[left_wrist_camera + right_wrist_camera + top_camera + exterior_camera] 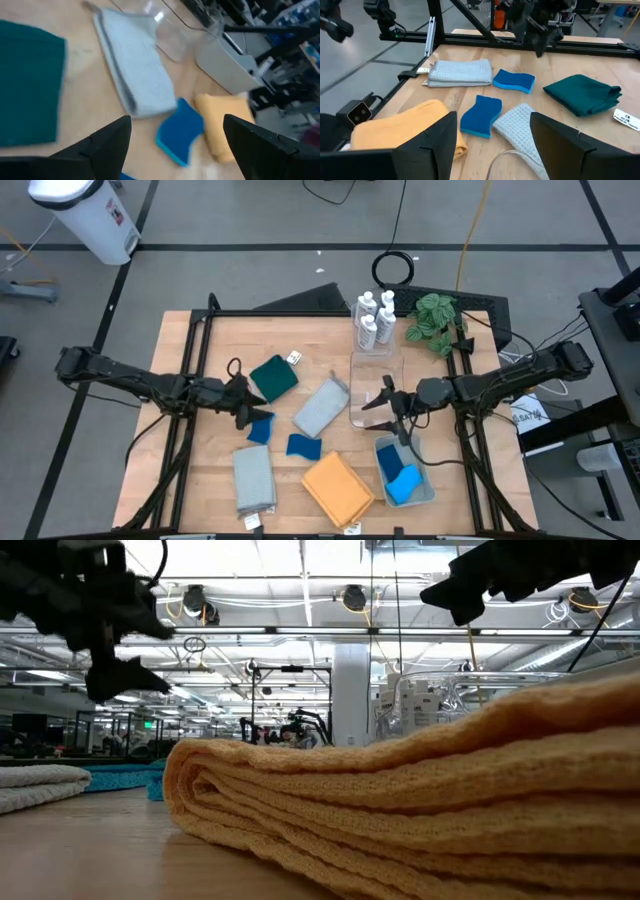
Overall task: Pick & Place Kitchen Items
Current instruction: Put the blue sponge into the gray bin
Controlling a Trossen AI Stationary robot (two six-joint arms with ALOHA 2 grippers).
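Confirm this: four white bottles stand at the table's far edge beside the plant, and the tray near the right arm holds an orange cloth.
Not quite. The tray holds a blue sponge, as the high view shows; the orange cloth lies on the table. The bottles do stand beside the plant.

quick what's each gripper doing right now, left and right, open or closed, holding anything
Left gripper: open, holding nothing, above the table near a blue sponge.
Right gripper: open, holding nothing, over the clear plastic bin.
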